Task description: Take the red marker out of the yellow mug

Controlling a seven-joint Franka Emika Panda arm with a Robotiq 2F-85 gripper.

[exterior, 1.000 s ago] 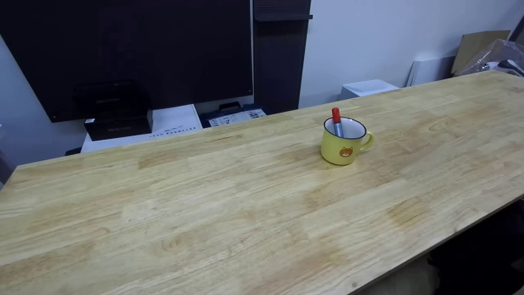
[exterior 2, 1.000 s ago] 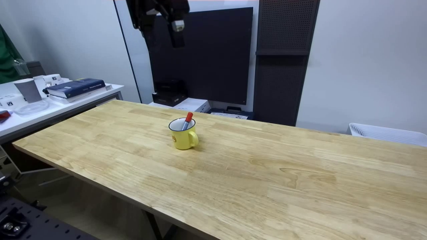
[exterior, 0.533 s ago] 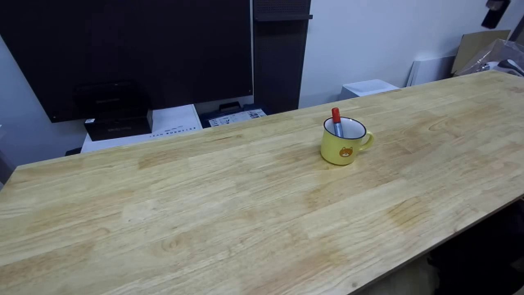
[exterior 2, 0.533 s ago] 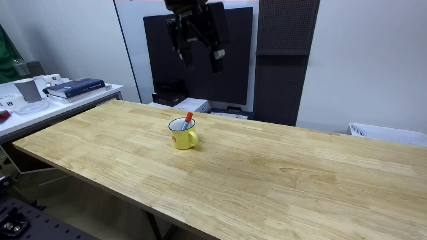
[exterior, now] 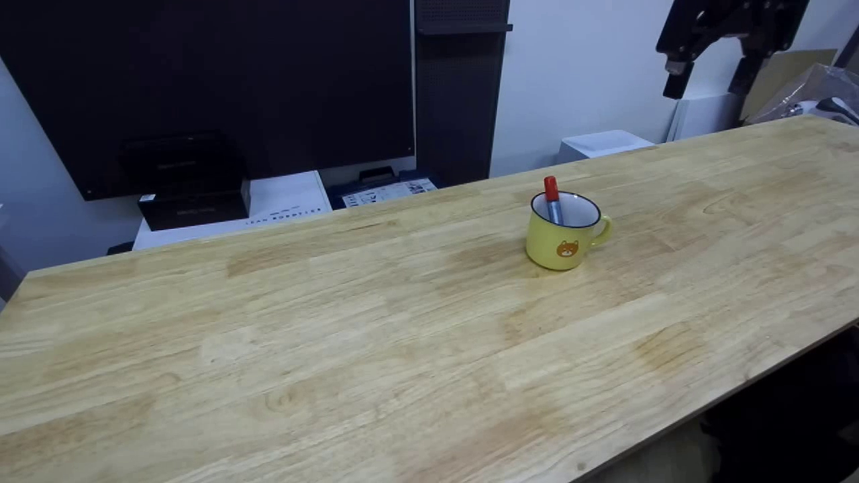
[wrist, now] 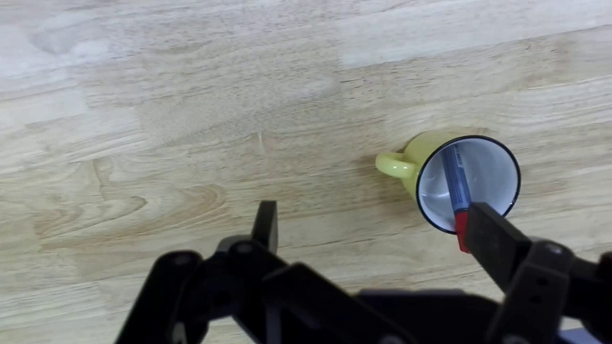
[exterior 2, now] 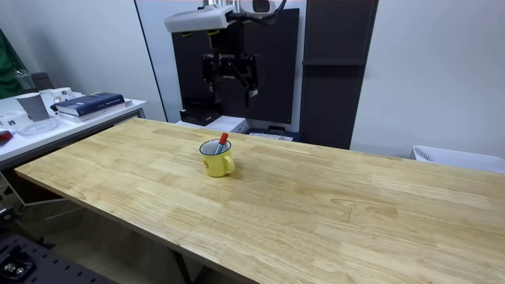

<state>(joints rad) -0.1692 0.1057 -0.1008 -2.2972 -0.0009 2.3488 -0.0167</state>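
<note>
The yellow mug (exterior: 545,247) stands upright on the wooden table; it also shows in the other frames (exterior 2: 216,165) (wrist: 423,149). The red marker (exterior: 551,191) leans inside it, red cap up and out over the rim, blue-grey body in the mug. It also shows in an exterior view (exterior 2: 223,139) and the wrist view (wrist: 457,186). My gripper (exterior: 708,84) is open and empty, high above the table; it also shows in an exterior view (exterior 2: 233,99). In the wrist view the right fingertip of my gripper (wrist: 373,209) overlaps part of the red cap, apart in height.
The long wooden table (exterior 2: 335,221) fills the work area. A white side table with a blue book (exterior 2: 88,104) and a grey cup (exterior 2: 33,106) stands at the left. Black boxes (exterior: 194,208) and a dark case lie behind the table's far edge.
My gripper has come down and into view in both exterior views, with more of the arm showing. It stays open. The mug and marker have not moved.
</note>
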